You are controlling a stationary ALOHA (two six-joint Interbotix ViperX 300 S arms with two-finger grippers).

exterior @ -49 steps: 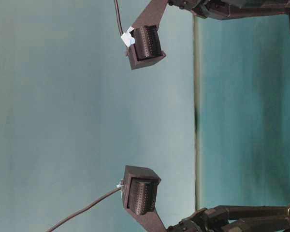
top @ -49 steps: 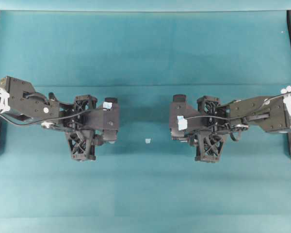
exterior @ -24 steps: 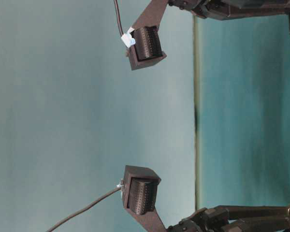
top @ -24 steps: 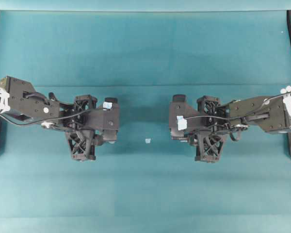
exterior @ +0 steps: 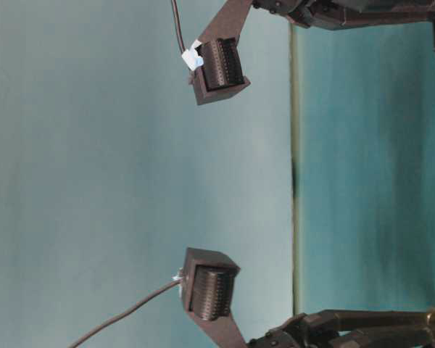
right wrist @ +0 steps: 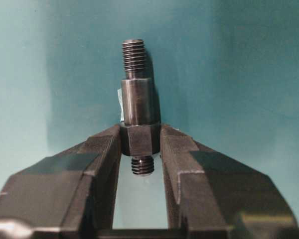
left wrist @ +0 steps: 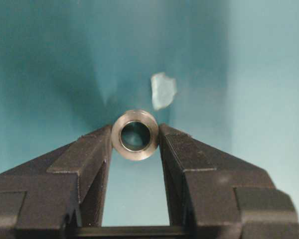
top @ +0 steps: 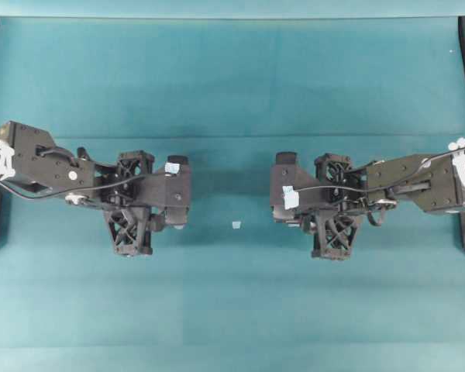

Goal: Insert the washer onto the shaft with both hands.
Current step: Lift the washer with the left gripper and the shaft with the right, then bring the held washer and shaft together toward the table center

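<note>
We find the left tool (left wrist: 135,144) clenched on the small, rigid, slippery washer (left wrist: 135,134) at its rim, and the right tool (right wrist: 141,144) gripping the stiff shaft (right wrist: 138,107) by its thick collar.

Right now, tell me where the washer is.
The washer is pinched between the fingertips of the left hand in the left wrist view, hole facing the camera, just below a pale scrap on the teal table.

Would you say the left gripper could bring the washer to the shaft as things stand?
Probably yes. The left gripper holds the washer, the right gripper holds the shaft, and only a small scrap lies on the table between them.
</note>
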